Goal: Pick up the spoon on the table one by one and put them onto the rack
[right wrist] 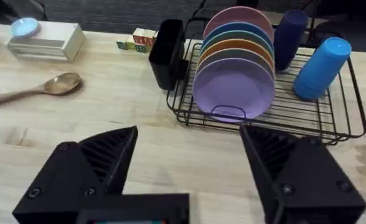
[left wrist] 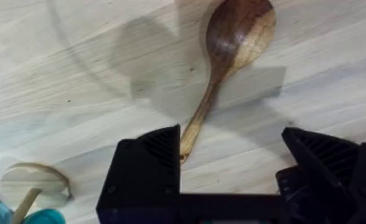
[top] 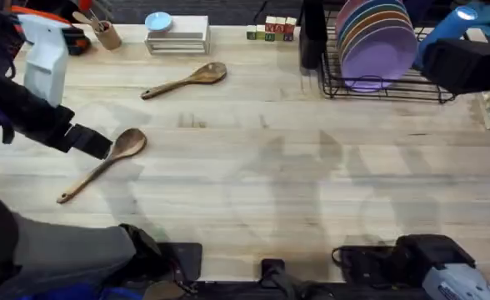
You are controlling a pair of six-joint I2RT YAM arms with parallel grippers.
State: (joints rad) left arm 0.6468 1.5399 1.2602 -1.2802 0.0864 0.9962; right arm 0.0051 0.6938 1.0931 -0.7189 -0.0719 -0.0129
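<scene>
Left gripper [left wrist: 229,171] low, jaws apart; right gripper [right wrist: 189,168] jaws apart.

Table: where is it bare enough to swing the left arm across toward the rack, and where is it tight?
The wide middle of the table is bare, bordered by the near spoon, the far spoon and the rack. It is crowded along the back edge: wooden cup, tray stack, toy blocks, black utensil cup.

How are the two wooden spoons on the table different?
The near spoon lies by the table's left side with the left gripper open over its handle; the far spoon lies alone, nearer the rack. The near spoon slants steeply; the far one lies flatter. Both are brown wood, bowls pointing right, neither on the rack yet.
</scene>
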